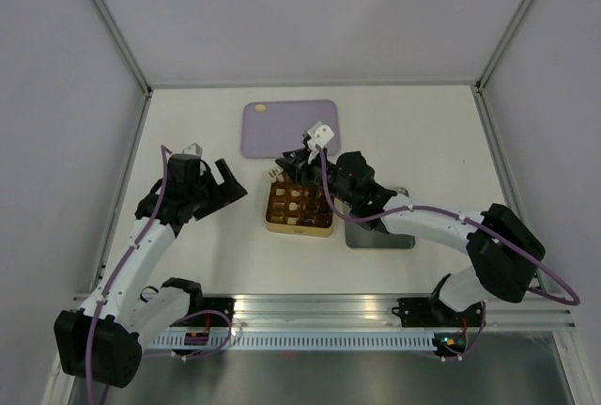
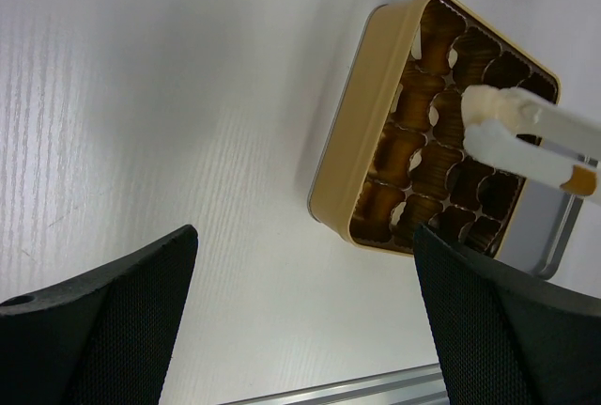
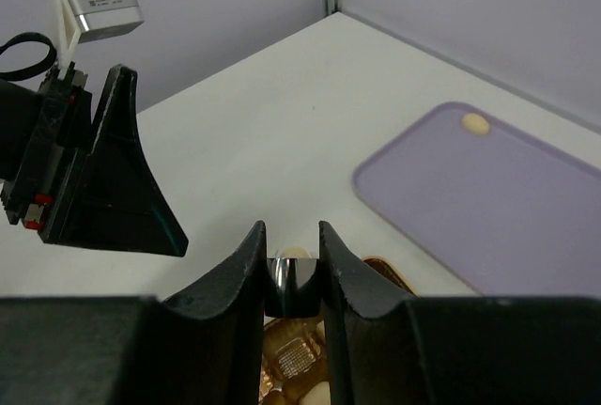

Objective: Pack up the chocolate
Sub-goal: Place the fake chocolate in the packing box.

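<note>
Hanging over gold tin (image 2: 343,147), cream chocolate (image 2: 480,103) in tweezers (image 2: 543,132), long axis unclear

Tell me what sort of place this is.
Likely a lab test cell: white table boxed by blank walls on metal posts, left arm and right arm bolted to an aluminium rail.

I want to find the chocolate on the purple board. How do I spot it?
On the table, look past the gold tin to the purple board. The chocolate sits in its far left corner, a tiny pale cream dot, alone on bare purple.
</note>
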Action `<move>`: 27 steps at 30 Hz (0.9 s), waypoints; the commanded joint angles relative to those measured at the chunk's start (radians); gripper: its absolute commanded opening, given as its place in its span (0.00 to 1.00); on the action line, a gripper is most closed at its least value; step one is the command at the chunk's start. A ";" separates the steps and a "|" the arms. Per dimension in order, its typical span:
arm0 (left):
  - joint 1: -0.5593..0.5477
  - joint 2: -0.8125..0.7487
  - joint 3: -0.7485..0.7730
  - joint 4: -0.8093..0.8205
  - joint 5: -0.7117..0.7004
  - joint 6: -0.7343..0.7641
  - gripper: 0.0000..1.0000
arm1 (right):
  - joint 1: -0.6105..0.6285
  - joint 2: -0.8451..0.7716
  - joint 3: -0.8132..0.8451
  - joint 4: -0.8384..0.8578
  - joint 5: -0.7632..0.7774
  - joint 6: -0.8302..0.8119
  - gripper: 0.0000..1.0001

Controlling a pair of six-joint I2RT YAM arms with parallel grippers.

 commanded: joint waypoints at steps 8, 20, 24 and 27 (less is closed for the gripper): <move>0.005 -0.007 -0.014 0.029 0.041 0.006 1.00 | 0.084 -0.089 -0.051 -0.105 0.135 0.048 0.16; 0.005 -0.053 -0.028 0.023 0.038 0.008 1.00 | 0.173 0.017 -0.038 -0.057 0.288 -0.018 0.16; 0.005 -0.065 -0.028 0.009 0.029 0.014 1.00 | 0.177 0.027 -0.046 -0.050 0.285 -0.032 0.17; 0.005 -0.056 -0.028 0.005 0.030 0.012 0.99 | 0.176 0.029 -0.060 -0.030 0.279 -0.050 0.17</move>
